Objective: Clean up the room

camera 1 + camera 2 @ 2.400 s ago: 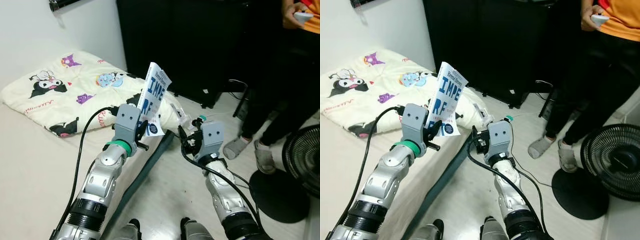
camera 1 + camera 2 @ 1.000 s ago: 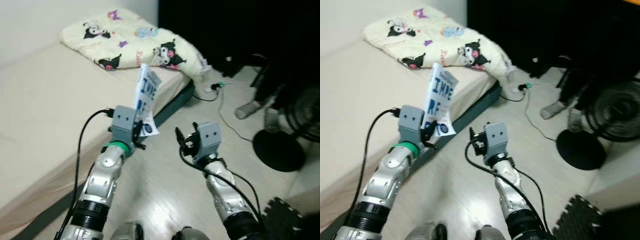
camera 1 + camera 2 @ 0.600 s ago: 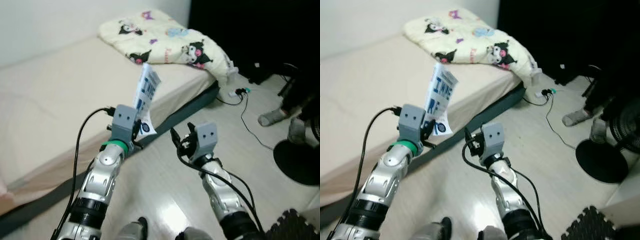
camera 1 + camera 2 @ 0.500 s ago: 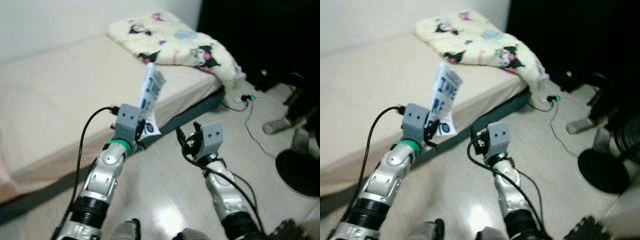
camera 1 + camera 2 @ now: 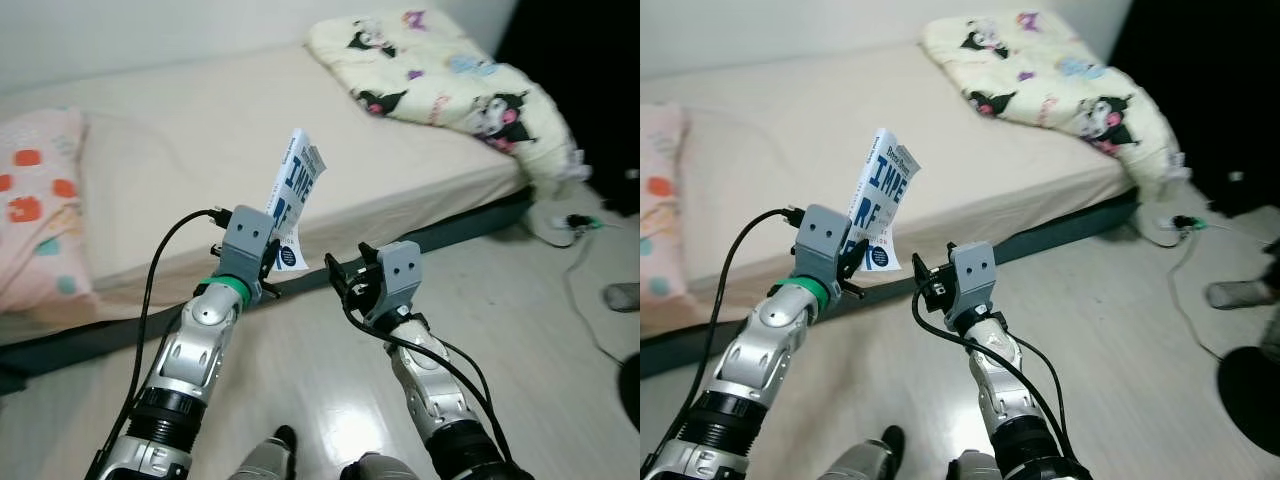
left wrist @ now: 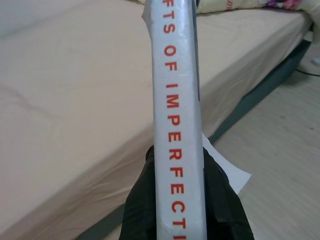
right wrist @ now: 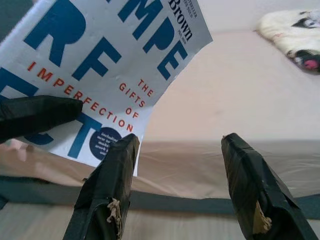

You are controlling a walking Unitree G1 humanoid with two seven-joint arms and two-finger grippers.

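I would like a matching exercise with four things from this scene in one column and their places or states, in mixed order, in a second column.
Things
1. book
2. right tool
3. cartoon-print blanket
4. pink pillow

Places or states
A. lies on the far end of the bed, near the dark area
B. open, holding nothing, beside the book
C. held upright in the left tool
D. lies at the bed's other end, on the robot's left

Pairs: 1-C, 2-B, 3-A, 4-D
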